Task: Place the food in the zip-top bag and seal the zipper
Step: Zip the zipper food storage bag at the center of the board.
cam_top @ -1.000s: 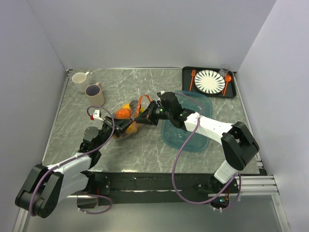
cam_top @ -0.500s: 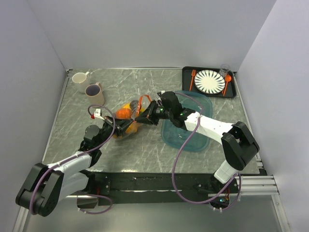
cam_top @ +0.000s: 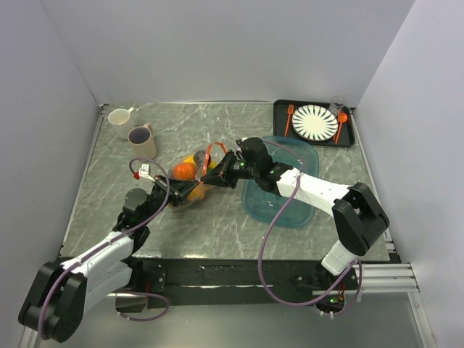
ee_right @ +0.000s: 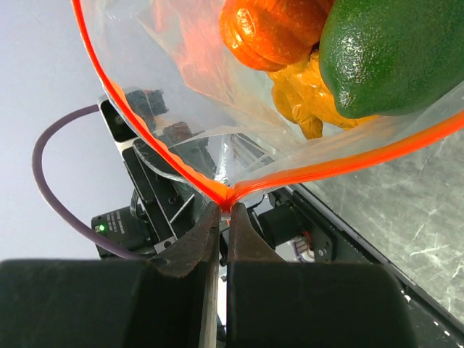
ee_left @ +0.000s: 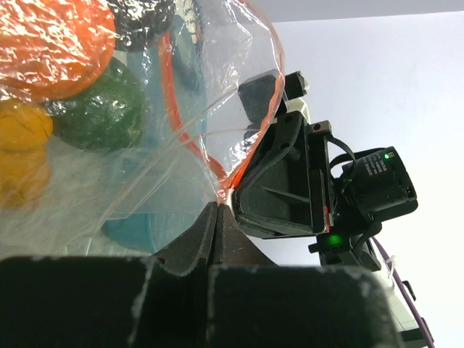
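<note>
The clear zip-top bag [cam_top: 194, 181] hangs between my two grippers over the middle of the table. Inside it are food pieces: orange [cam_top: 183, 171] [ee_right: 268, 29], green [ee_right: 391, 51] [ee_left: 101, 109], yellow [ee_right: 301, 101] and dark grapes [ee_left: 141, 18]. The orange-red zipper [ee_right: 348, 163] [ee_left: 190, 138] gapes open in a wide loop. My right gripper [ee_right: 228, 206] [cam_top: 212, 177] is shut on one end of the zipper. My left gripper [ee_left: 216, 209] [cam_top: 180, 191] is shut on the bag's edge at the same end, facing the right gripper.
A translucent teal tray [cam_top: 297, 206] lies under the right arm. Two mugs [cam_top: 120, 116] [cam_top: 143, 140] stand at the back left. A black tray [cam_top: 279, 109] at the back right holds a plate [cam_top: 315, 122], an orange fork [cam_top: 288, 119], a spoon [cam_top: 339, 127] and a glass [cam_top: 338, 105].
The left arm has drawn slightly back to the left, pulling the bag with it. The right arm has barely moved.
</note>
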Robot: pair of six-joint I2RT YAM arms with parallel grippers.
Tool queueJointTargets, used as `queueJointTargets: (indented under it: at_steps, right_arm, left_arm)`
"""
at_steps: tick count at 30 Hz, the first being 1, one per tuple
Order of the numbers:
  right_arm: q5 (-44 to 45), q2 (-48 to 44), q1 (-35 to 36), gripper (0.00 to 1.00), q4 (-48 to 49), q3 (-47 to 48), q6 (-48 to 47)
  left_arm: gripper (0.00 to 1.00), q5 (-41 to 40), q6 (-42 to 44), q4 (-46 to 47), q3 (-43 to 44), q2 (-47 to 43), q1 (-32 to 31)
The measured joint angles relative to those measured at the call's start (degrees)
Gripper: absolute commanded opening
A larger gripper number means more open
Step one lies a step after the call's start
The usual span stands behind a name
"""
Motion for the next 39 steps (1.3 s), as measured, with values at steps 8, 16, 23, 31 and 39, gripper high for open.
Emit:
queueJointTargets:
  at_steps: [8, 16, 23, 31, 39]
  right_arm:
    - [-0.1, 0.0, 0.0, 0.00, 0.3, 0.0, 0.8]
    - [3.6, 0.1, -1.2, 0.00, 0.3, 1.0, 0.8]
    - [3.8, 0.7, -1.5, 0.00, 0.8, 1.6, 0.8]
    - [3.2, 0.8, -1.5, 0.00, 0.8, 1.5, -0.1]
    - [2.2, 0.7, -1.5, 0.00, 1.0, 0.7, -0.3]
  left_arm:
    - [0.01, -0.1, 0.4, -3.9, -0.1, -3.7, 0.0]
    - [0.01, 1.4, 0.5, -8.0, -1.3, -10.1, -0.3]
    - [0.30, 1.3, 0.5, -9.2, -1.3, -11.4, -0.3]
    - [0.48, 1.1, -0.3, -1.7, -2.0, -5.0, -0.3]
    - [0.46, 1.3, -1.6, 7.2, -1.4, 5.4, -0.3]
